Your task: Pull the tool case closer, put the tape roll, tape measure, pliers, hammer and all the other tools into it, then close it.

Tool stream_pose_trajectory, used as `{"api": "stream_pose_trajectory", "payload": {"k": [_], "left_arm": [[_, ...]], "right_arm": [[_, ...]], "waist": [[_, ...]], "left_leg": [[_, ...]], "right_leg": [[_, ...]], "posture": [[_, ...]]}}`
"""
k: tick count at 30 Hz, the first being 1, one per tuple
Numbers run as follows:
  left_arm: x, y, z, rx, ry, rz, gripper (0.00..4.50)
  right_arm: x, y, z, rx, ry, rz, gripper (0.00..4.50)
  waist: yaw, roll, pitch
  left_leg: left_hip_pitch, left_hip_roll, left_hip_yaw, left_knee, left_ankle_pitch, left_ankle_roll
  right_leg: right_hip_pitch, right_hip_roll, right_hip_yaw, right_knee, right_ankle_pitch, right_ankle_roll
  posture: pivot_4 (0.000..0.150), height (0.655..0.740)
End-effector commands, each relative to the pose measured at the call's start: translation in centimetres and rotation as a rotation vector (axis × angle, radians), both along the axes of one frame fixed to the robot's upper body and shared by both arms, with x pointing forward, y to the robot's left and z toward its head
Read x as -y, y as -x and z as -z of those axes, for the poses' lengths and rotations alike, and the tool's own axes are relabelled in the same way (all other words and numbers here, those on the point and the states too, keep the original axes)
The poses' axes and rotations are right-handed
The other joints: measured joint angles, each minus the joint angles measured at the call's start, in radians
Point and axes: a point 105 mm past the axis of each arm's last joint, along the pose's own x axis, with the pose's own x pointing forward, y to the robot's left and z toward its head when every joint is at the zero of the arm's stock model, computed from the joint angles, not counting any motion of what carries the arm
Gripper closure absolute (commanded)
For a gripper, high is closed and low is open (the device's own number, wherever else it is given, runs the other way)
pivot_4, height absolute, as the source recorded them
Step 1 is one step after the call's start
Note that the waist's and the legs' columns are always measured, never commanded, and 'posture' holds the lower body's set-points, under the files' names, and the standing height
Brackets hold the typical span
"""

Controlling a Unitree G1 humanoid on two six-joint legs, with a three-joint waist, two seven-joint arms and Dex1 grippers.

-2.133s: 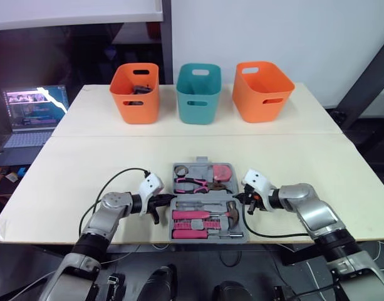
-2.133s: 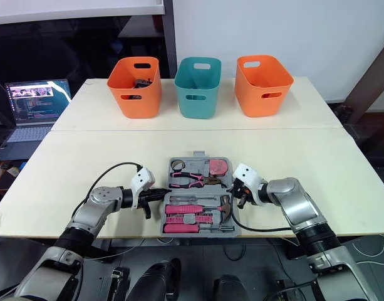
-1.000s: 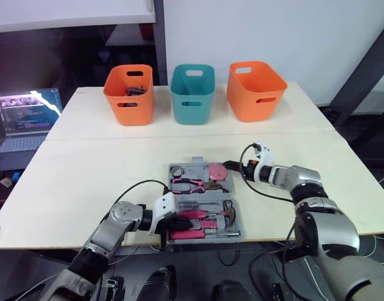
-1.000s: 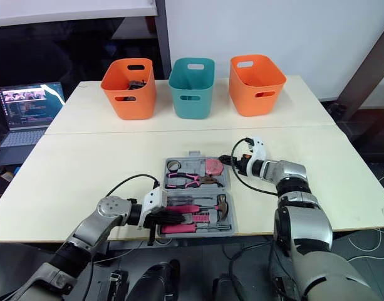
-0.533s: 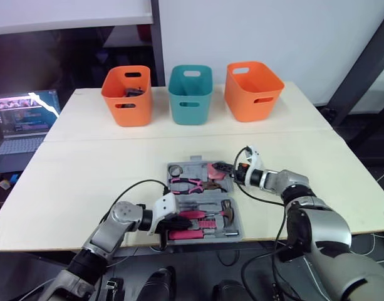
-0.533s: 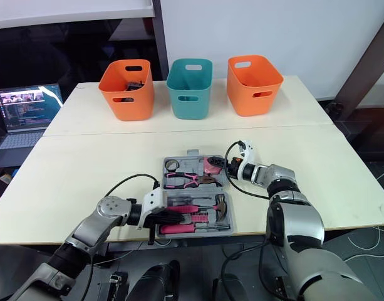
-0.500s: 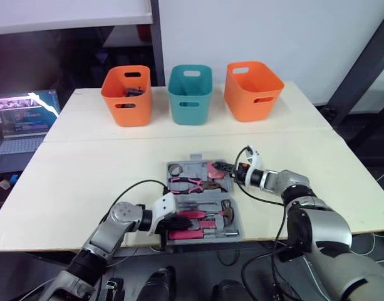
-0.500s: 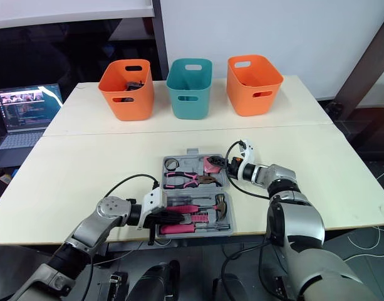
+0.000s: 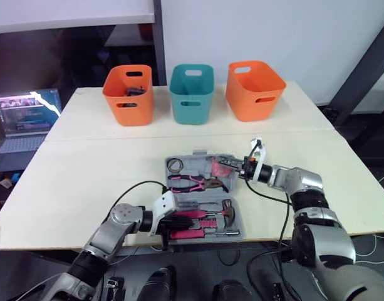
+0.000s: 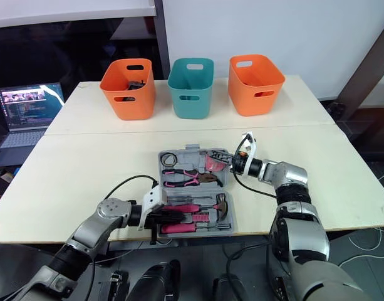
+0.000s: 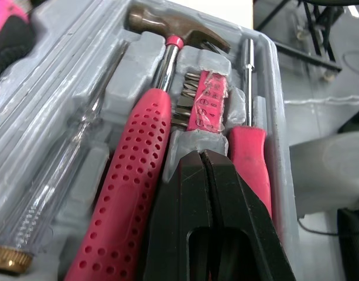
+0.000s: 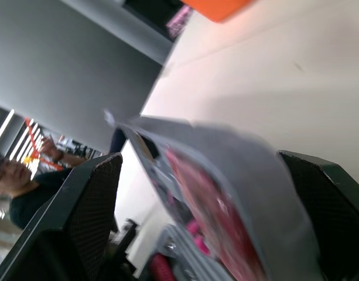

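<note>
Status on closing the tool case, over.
Left gripper shut, resting on tools in the near half. Right gripper open around tool case lid edge, lid part raised. Left gripper in lid's path.

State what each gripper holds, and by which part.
Nothing is clamped. The right gripper stands open astride the lid's right edge; the left gripper, shut, rests among the tools.

Grey tool case (image 9: 193, 164); hammer (image 11: 147, 134) grip pink w/ dot pattern — left basket (image 9: 128, 94) orange; mid basket (image 9: 191, 93) teal.
</note>
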Motion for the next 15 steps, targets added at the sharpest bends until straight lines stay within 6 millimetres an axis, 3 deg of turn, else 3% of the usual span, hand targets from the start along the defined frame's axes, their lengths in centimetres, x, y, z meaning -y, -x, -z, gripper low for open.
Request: {"api": "stream_pose_trajectory", "payload": {"k": [1,8,15], "left_arm": [[-0.7,-0.6,-1.5,0.023,0.029,-0.045,4.5],[-2.2,-1.7,-5.7,0.056,0.166,-0.135,4.5],[-7.2,-0.4,-9.7,-0.005,0.248,-0.153,4.5]], "right_arm": [[-0.3,1.5,-2.7,0.09,-0.032,-0.061,0.06],[-0.4,3.9,-3.6,0.117,-0.035,-0.112,0.06],[-0.5,5.9,-4.3,0.141,-0.028,-0.164,0.06]], "waist": [[0.0,0.0,0.0],[0.001,0.0,0.0],[-0.001,0.0,0.001]], "left_leg": [[-0.001,0.0,0.0,0.0,0.0,0.0],[-0.008,0.0,0.0,0.001,0.0,0.001],[-0.013,0.0,0.0,0.001,0.001,0.001]], "right_leg": [[-0.001,0.0,0.0,0.0,0.0,0.0],[-0.004,0.0,0.0,0.0,0.0,0.0],[-0.009,0.001,-0.001,0.0,0.0,0.0]], "posture": [[0.15,0.74],[0.15,0.74],[0.15,0.74]]}}
